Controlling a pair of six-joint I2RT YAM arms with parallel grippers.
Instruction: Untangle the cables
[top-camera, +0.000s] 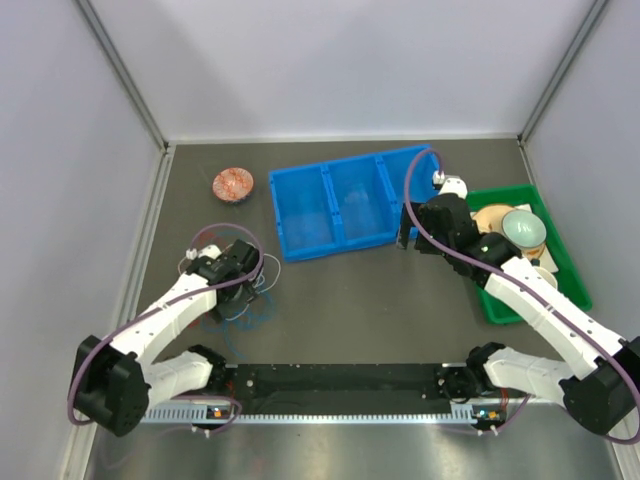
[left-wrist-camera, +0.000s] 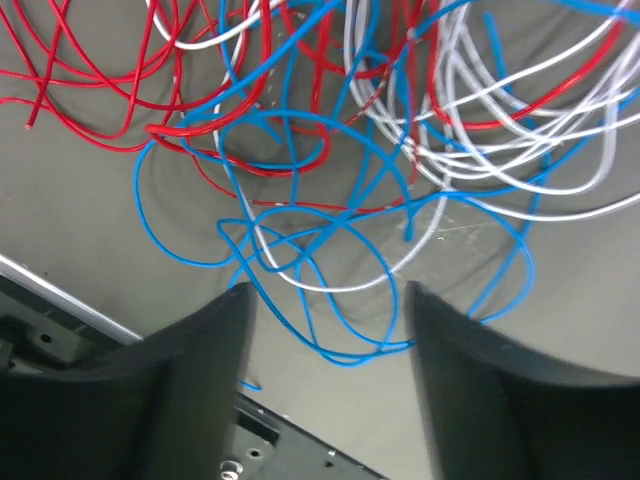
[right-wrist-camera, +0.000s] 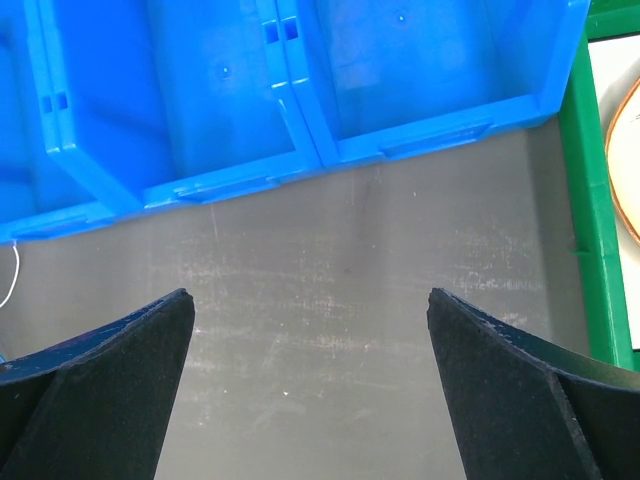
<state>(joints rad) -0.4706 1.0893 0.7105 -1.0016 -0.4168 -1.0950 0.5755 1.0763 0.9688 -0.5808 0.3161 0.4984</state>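
Closest to me, the two dark fingers of the left gripper (left-wrist-camera: 325, 290) stand apart just above the table (top-camera: 380, 320). They pinch nothing, though one low blue loop runs across the gap between them. The cables (left-wrist-camera: 330, 180) lie in a loose heap near the left edge of the table, rather toward its near edge. Red strands (left-wrist-camera: 90, 90), white strands (left-wrist-camera: 520, 150) and blue strands (left-wrist-camera: 290, 250) cross over and under each other in wide curls.

They look light and limp, with some spring in the coils, and probably a slick plastic skin. Being so thin, one could easily slide out of the fingers, and pulling one strand would likely drag the whole heap along. I would take an outer loop or a free end, such as the red tip (left-wrist-camera: 30, 125) lying clear at one side of the heap.

The right gripper (right-wrist-camera: 310, 295) is spread wide and empty over bare table, just in front of a blue bin (top-camera: 340, 205) near the middle of the far edge.

That surface is dark grey, matte and faintly scuffed. A green tray (top-camera: 505, 191) holding a pale bowl (top-camera: 522, 226) sits by the right edge. A small round reddish thing (top-camera: 233, 184), which I cannot make out, lies toward the far left corner. Plain pale panels close in three sides.
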